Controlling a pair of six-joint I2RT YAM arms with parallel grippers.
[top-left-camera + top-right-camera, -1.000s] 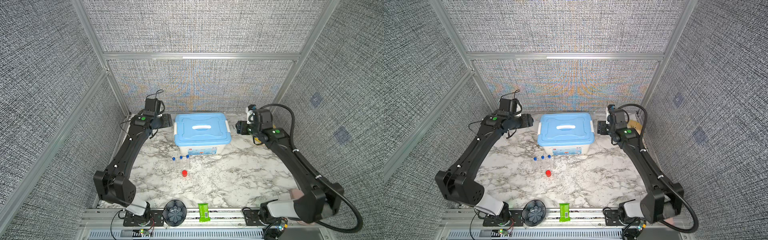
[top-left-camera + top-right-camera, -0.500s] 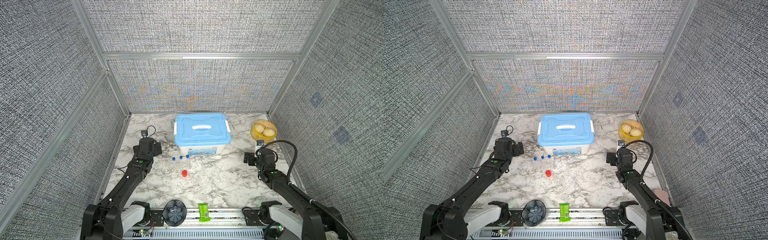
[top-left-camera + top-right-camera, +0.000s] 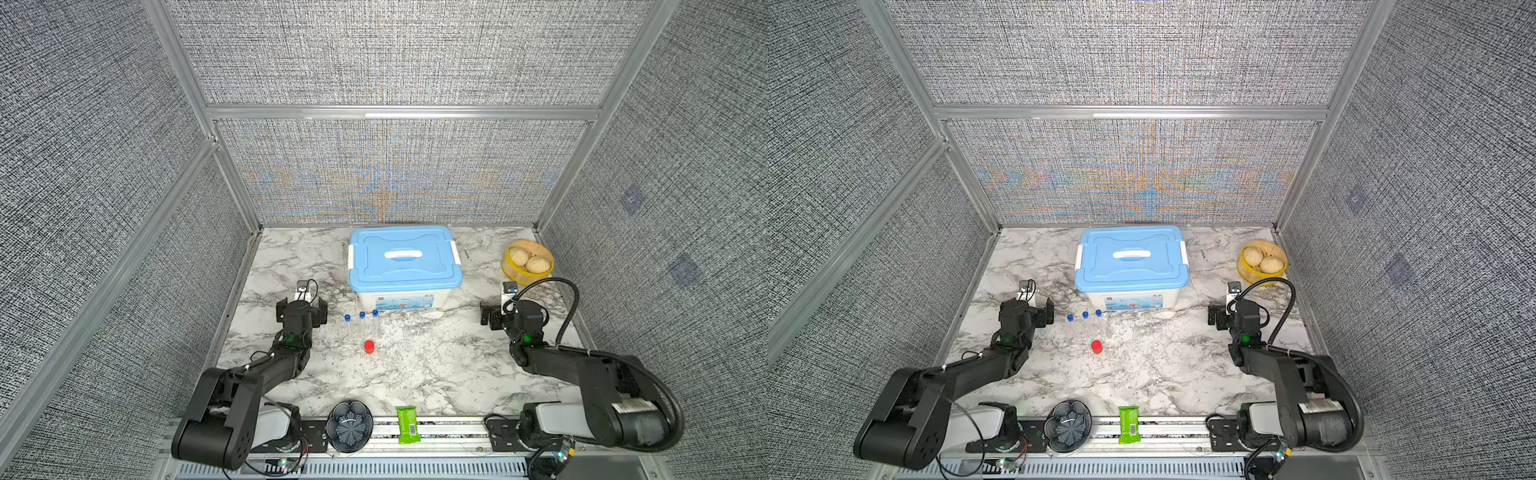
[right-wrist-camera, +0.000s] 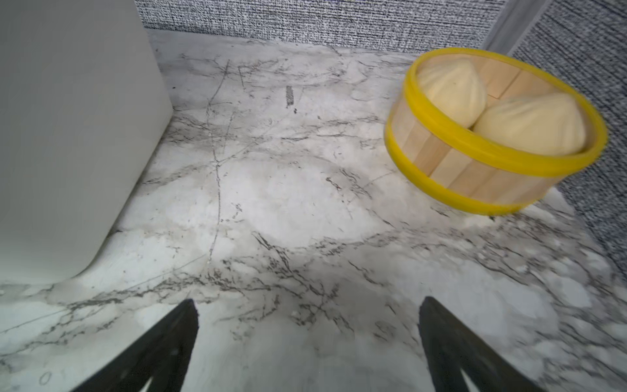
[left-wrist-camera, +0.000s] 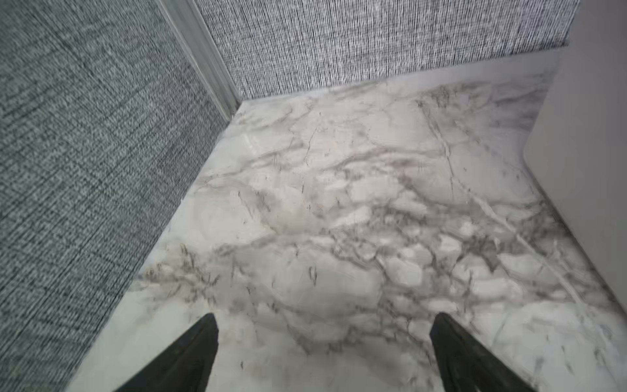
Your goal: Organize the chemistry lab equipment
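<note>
In both top views the white plastic storage box with a light-blue clip-on lid (image 3: 405,266) sits at upper centre of the marbled desk (image 3: 436,365), its lid on. Just below its front edge three clear test tubes with blue caps (image 3: 362,322) appear to stand in a short row, and a small red-capped vial (image 3: 369,347) stands a little lower, apart from them. All four are out on the desk, not in the box.

The left gripper (image 5: 322,342) hovers at left of the tubes with its jaws spread wide and nothing between them. The right gripper (image 4: 307,325) is likewise wide open and empty, at right of the box, near the yellow-rimmed wooden steamer basket holding two pale buns (image 3: 528,262).

As I judge it, if the tubes and vial belong in the box, that remains to be done; what the closed box holds cannot be seen.
</note>
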